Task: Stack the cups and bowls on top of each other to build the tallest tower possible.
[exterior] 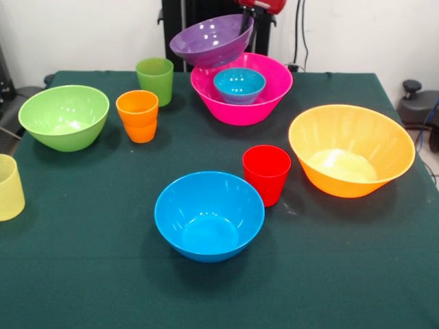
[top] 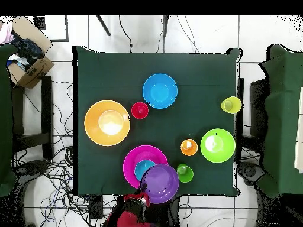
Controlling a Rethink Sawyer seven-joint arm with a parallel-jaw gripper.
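Note:
My gripper [exterior: 249,15] comes in at the top edge and is shut on the rim of the purple bowl [exterior: 209,40], which hangs tilted above the far rim of the pink bowl [exterior: 274,96]. The small blue bowl [exterior: 239,83] sits inside the pink bowl. On the cloth stand the green cup [exterior: 155,79], orange cup [exterior: 137,115], red cup [exterior: 266,173] and pale yellow cup [exterior: 8,186]. The lime green bowl [exterior: 64,116], large blue bowl [exterior: 209,214] and orange bowl [exterior: 351,149] stand apart. In the overhead view the gripper [top: 142,198] holds the purple bowl [top: 161,183].
The table [exterior: 82,274] has a dark green cloth. The yellow cup stands at its left edge in the front view. A cardboard box [top: 26,62] and cables lie on the floor beside the table.

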